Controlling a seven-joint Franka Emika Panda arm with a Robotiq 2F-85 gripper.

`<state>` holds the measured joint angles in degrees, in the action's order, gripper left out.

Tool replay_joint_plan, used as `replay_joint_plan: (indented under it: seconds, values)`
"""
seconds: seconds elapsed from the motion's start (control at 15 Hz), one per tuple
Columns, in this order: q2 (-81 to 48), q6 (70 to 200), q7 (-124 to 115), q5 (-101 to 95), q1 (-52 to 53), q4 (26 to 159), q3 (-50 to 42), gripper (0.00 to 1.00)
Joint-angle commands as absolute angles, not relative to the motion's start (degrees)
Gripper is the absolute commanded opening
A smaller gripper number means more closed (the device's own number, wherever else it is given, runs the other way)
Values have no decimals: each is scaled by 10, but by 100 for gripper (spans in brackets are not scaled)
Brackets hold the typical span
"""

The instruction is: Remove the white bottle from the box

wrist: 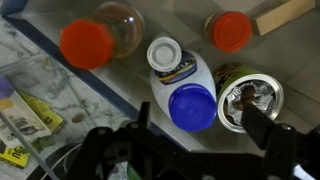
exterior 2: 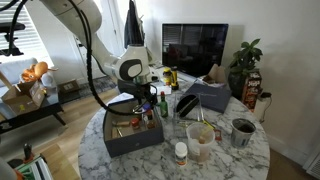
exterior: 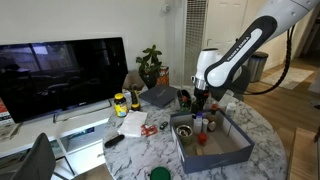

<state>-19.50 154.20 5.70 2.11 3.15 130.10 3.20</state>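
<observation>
Wide open and empty, the gripper point(wrist: 190, 150) hangs at the bottom of the wrist view, with the white bottle point(wrist: 165, 52) up-frame of its fingers point(wrist: 268, 135), seemingly upright in the box point(exterior: 215, 157) and hemmed by a tin point(wrist: 250, 100) and a red lid point(wrist: 85, 42), leaving scant room.

A large dark television point(exterior: 62, 75) stands on a low white stand point(exterior: 75, 125) against a plain white wall point(exterior: 100, 20). Just beside the television is a leafy potted plant point(exterior: 150, 62), and past that a tall white louvred panel point(exterior: 195, 25). A round marble tabletop point(exterior: 255, 125) fills the space in front of the television. Warm wooden floor point(exterior: 295, 100) shows beyond the tabletop. In an exterior view, well to the side of the television, a bright window with blinds point(exterior 2: 18, 30) lets in daylight above a grey couch point(exterior 2: 30, 100).
</observation>
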Motion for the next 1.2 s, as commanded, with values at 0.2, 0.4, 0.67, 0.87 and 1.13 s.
replay_joint_plan:
  seconds: [0.2, 0.4, 0.67, 0.87, 1.13]
  values:
    - [-208, 1531, 2, -10, 43, 1287, 16, 42]
    - [-201, 1526, -8, -19, 48, 1289, 16, 19]
    - [-157, 1499, -34, -52, 68, 1312, 12, 19]
    - [-99, 1451, -76, -118, 98, 1323, 1, 19]
    - [-36, 1353, -87, -174, 111, 1304, 34, 19]
